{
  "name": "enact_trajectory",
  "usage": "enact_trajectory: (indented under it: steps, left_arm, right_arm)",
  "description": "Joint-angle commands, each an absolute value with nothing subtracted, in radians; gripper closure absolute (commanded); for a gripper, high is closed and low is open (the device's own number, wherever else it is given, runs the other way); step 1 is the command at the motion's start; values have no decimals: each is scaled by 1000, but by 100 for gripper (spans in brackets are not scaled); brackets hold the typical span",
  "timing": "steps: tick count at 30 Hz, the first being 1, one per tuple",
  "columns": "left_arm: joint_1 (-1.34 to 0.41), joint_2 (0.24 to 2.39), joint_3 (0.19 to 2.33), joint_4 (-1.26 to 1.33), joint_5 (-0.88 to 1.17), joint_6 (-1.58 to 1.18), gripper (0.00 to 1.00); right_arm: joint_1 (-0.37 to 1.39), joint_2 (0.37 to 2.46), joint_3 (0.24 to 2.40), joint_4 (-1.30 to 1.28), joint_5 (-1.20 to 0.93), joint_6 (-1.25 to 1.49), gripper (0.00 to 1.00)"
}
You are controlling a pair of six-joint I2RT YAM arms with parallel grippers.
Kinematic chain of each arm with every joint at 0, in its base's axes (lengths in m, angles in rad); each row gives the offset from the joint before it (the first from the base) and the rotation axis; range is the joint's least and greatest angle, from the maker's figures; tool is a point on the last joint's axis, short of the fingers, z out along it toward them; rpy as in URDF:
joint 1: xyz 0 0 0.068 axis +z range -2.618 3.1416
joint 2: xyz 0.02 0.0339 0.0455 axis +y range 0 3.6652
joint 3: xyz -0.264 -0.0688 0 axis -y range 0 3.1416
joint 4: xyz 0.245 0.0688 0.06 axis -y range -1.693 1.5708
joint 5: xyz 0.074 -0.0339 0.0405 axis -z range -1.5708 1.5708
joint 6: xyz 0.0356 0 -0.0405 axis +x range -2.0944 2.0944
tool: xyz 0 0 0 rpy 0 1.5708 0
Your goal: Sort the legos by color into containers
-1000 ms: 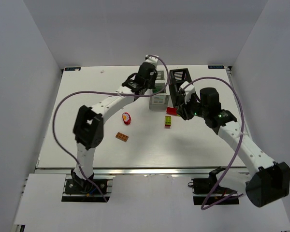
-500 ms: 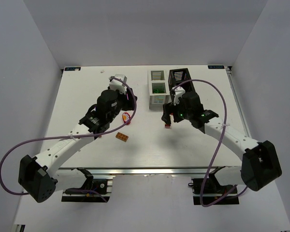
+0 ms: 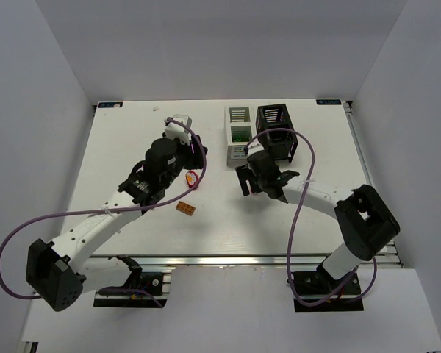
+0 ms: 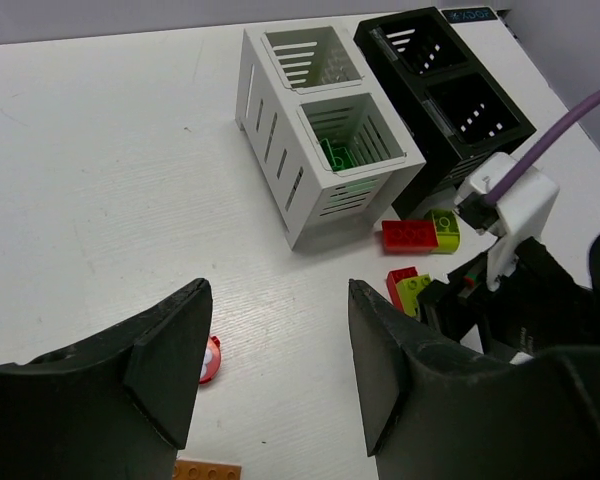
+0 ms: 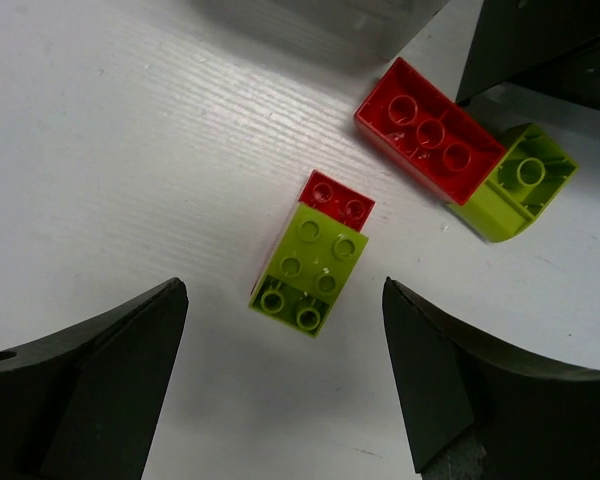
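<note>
Green bricks already sit inside the white box, several loose bricks lie beside it, and left gripper and right gripper gape empty.

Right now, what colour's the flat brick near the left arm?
The flat brick is orange, clearest in the top external view.

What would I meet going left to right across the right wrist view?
finger → lime brick → red brick → curved lime piece
</note>
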State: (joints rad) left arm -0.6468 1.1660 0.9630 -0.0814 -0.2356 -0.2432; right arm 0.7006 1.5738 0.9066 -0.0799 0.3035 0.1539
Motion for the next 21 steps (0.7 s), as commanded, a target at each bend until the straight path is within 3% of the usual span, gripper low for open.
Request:
enact_trajectory:
  steps: [1,9,13,21]
  left_arm:
    - [-641,1112,959,-64,-236,-232,33]
    - [-641,1106,953,-55,-232,-230,33]
    - [-641,1109,956,-57,-222,-232,33]
    - [-641,1104,953,-55,-212,-236,33]
  right_arm:
    - [699,1623,966,-32,387,170,17]
    - [698,1698,1009,-58,370,181,22]
    - [698,1681,1000,-43,374,170,33]
    - [681,1692,1005,-63,322,175,42]
